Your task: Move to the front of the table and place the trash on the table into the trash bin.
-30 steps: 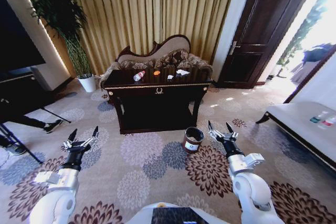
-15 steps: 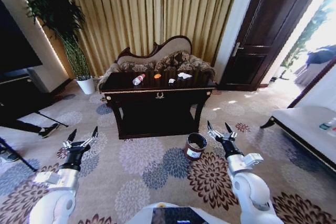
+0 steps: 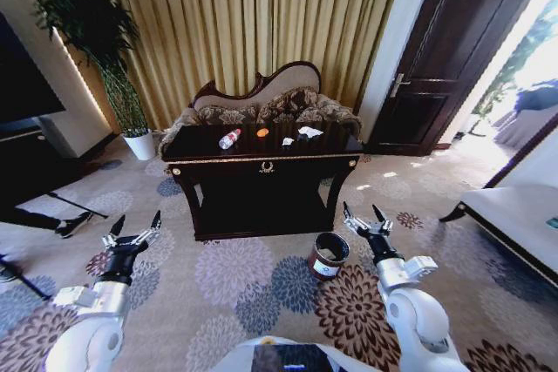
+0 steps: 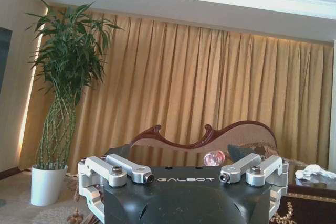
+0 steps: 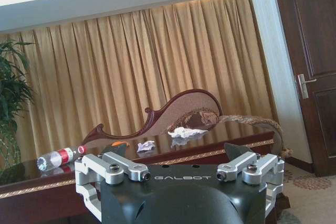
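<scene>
The dark glossy table (image 3: 261,165) with gold trim stands ahead on the floral carpet. On its top lie a clear bottle (image 3: 229,138) with a red cap, a small orange piece (image 3: 262,132) and white crumpled scraps (image 3: 308,131). The round dark-brown trash bin (image 3: 329,255) stands on the floor by the table's front right leg. My left gripper (image 3: 132,231) hangs open low at the left. My right gripper (image 3: 365,218) is open just right of the bin. The right wrist view shows the bottle (image 5: 58,158), orange piece (image 5: 119,144) and scraps (image 5: 145,146) on the table (image 5: 210,153).
A carved sofa (image 3: 261,102) sits behind the table against gold curtains. A potted plant (image 3: 139,141) stands at the back left and a dark door (image 3: 432,67) at the back right. A white bench (image 3: 514,215) lies at the right; a shoe (image 3: 71,226) shows at the left.
The whole head view has shifted: the camera has moved, and the table and bin now sit a little lower and nearer. Both arms keep the same pose, grippers open.
</scene>
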